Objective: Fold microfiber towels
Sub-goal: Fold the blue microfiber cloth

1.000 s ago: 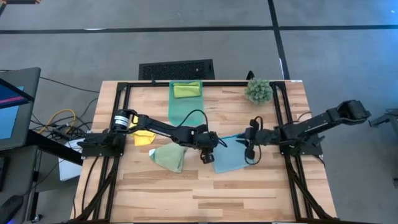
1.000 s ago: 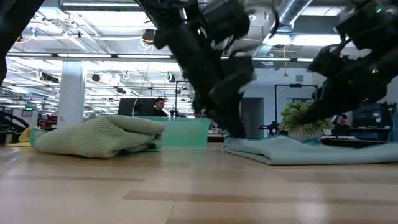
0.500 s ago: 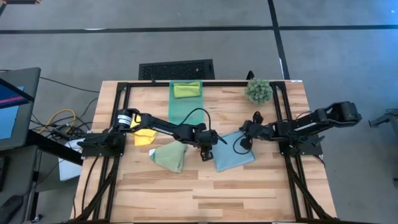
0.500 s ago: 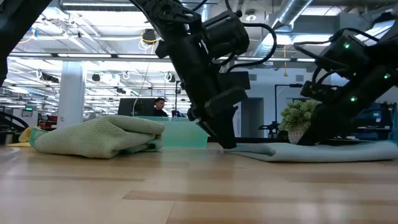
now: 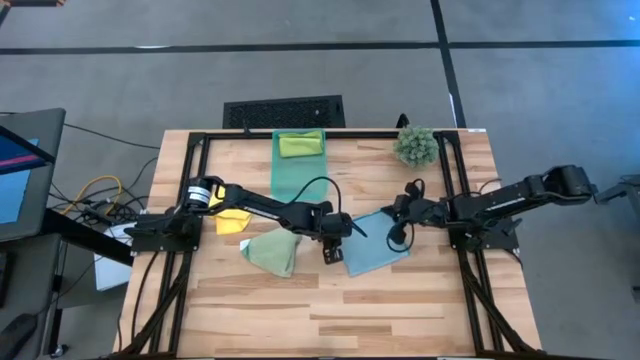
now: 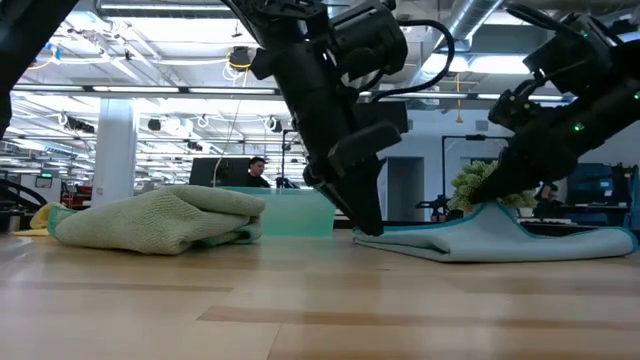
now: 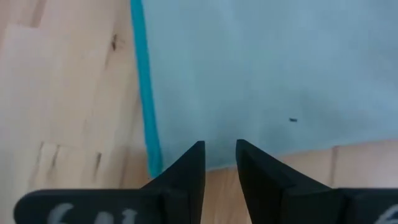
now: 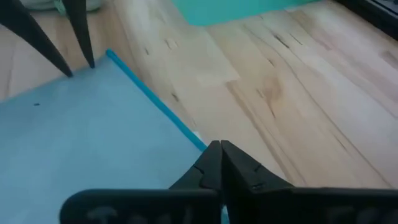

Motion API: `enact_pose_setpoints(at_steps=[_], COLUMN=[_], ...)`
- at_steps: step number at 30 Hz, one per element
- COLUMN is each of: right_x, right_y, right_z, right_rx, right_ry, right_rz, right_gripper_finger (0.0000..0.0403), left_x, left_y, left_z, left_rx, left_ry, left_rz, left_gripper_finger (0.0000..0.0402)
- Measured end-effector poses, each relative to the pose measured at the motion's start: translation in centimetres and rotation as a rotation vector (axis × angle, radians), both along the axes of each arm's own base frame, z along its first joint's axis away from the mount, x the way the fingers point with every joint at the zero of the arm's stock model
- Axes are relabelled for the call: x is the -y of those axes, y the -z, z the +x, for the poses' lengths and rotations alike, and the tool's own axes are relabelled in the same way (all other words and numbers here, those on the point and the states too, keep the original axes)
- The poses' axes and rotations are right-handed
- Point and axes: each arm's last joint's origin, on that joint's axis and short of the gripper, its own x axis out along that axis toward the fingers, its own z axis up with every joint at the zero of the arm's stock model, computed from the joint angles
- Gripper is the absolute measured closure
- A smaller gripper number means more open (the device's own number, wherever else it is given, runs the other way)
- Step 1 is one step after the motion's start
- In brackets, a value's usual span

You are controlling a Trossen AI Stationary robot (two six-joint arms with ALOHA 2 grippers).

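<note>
- Since half a second ago the right end effector (image 5: 397, 237) has closed on the light blue towel's (image 5: 372, 252) corner; in the low view that edge, flat before, now curls upward.
- Right end effector: fingers pressed together on the towel's corner, as the right wrist view shows, the teal hem running away from the closed tips.
- Left end effector (image 5: 331, 255): down at the blue towel's opposite corner, on the side toward the pale green towel (image 5: 270, 252). Its fingers (image 7: 189, 171) stand slightly apart just over the towel's edge; whether they pinch cloth I cannot tell.
- Light blue towel lies folded in more than one layer, mid-counter, between the two end effectors, one corner under each.
- Relation that matters: the cloth stretches from the right end effector toward the left one, so the lifted corner would likely travel across the towel toward the left arm's side, which serves as anchor.
- Other towels relative to the blue one: pale green one bunched just beside it past the left end effector; yellow towel (image 5: 232, 221) farther that way; lime green towel (image 5: 301, 144) in the teal bin (image 5: 290, 175) at the counter's far edge.
</note>
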Motion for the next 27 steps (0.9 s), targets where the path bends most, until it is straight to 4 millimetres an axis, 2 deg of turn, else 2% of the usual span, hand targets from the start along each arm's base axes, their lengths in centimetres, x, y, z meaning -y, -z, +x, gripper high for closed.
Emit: enact_pose_setpoints(at_steps=[6, 10, 17, 22, 24, 27], right_x=[0.5, 0.9, 0.6, 0.2, 0.1, 0.0], right_y=[0.5, 0.1, -1.1, -1.1, -1.0, -0.7], right_z=[-0.4, -0.7, -1.0, -1.2, -1.2, -1.1], right_rx=[-0.056, -0.037, 0.041, 0.024, 0.020, 0.004], right_ry=[0.081, 0.157, 0.139, 0.098, 0.092, 0.097], right_rz=[-0.022, -0.077, -0.063, -0.048, -0.047, -0.033], right_gripper_finger=[0.0387, 0.0387, 0.0379, 0.0377, 0.0371, 0.0353], left_x=[-0.1, 0.1, 0.8, 1.5, 1.7, 1.9], left_y=[0.1, -0.4, -0.7, -1.2, -1.0, 0.4], left_z=[-0.2, -0.2, 0.3, 1.1, 1.5, 2.0], left_rx=[-0.021, -0.002, 0.057, 0.146, 0.190, 0.190], left_ry=[-0.012, -0.010, 0.051, 0.139, 0.157, 0.183], left_rz=[0.001, -0.001, 0.007, 0.004, 0.010, -0.013], left_gripper_finger=[0.0318, 0.0318, 0.0318, 0.0318, 0.0318, 0.0318])
